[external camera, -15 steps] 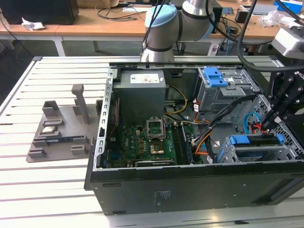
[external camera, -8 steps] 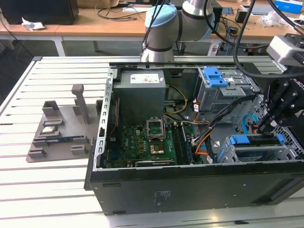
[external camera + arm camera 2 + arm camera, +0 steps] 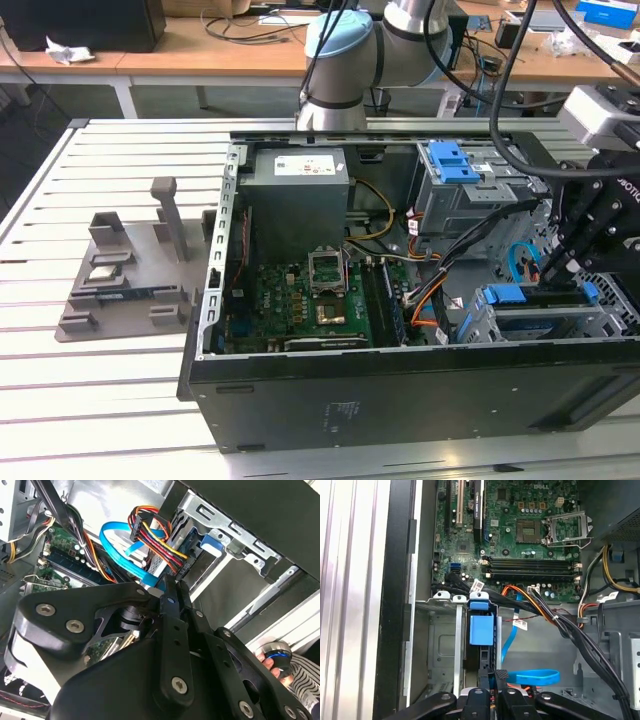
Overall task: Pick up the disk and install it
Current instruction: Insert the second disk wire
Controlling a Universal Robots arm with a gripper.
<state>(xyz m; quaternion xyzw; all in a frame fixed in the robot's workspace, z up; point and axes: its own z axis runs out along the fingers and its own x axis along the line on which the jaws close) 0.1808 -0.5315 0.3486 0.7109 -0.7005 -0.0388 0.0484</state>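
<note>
An open computer case [image 3: 300,390] lies on a slatted white table [image 3: 90,420], its inside facing up. Inside, a green motherboard [image 3: 300,305] fills the floor, with an open CPU socket [image 3: 328,268] near its middle and a grey power supply [image 3: 296,200] beside it. At the far corner a metal drive cage [image 3: 470,195] carries a blue clip [image 3: 448,160] on top. Orange, red and yellow cables [image 3: 425,300] run between the board and the bays.

At the exterior view's right, the arm's black gripper [image 3: 548,268] reaches down into the case's lower drive bay [image 3: 480,325]. The disk [image 3: 545,318] sits in that bay, its blue carrier frame along the near edge and its dark body slid into the metal rack. In the first wrist view the blue frame [image 3: 481,625] stands straight ahead of the gripper [image 3: 492,680], seated between the bay's metal rails [image 3: 457,640], with a blue flat cable [image 3: 532,676] looping just beside it. The fingertips appear pressed close together, right at the disk's frame; whether they pinch it cannot be told.

The second wrist view looks past the gripper's linkage [image 3: 175,630] to a blue cable [image 3: 125,555] and a power plug [image 3: 155,530].

Left of the case, on the table, a grey fixture [image 3: 130,275] holds a small silver chip [image 3: 108,268] and a memory stick [image 3: 125,296].
</note>
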